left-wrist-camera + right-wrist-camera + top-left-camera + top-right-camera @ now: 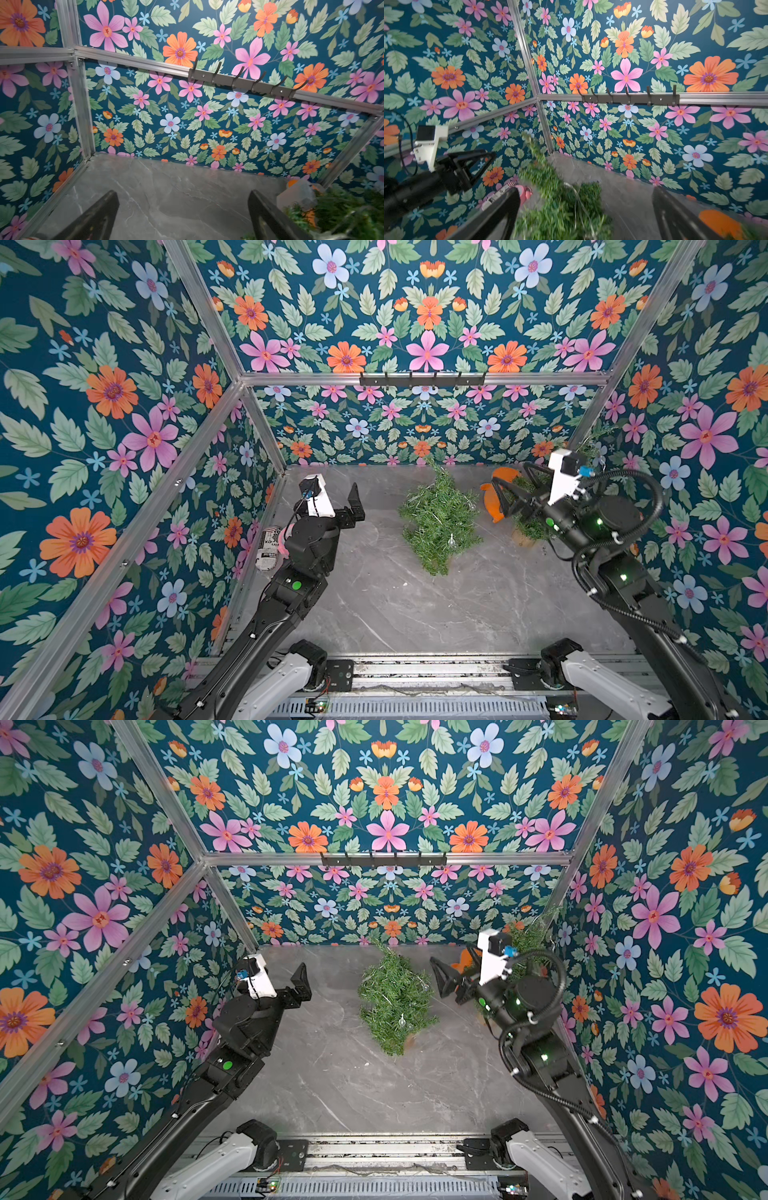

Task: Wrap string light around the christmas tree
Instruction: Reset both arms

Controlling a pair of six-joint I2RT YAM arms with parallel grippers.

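Observation:
The small green christmas tree point(436, 518) point(395, 1002) is at mid-table, its tip towards the back wall. The string light is a thin clear wire with small bulbs point(451, 540) lying in its branches; it shows as pale strands point(578, 204) in the right wrist view. My left gripper point(355, 506) point(301, 979) hangs open to the left of the tree, with only bare table between its fingers point(99, 216). My right gripper point(505, 489) point(440, 977) is open just right of the tree, holding nothing. The tree point(560, 212) lies ahead of its open jaws.
A second green plant point(532, 526) and an orange object point(496, 497) sit at the back right under the right arm. A labelled bottle with a pink object beside it point(268, 547) lies by the left wall. A hook rail point(422, 379) hangs on the back wall.

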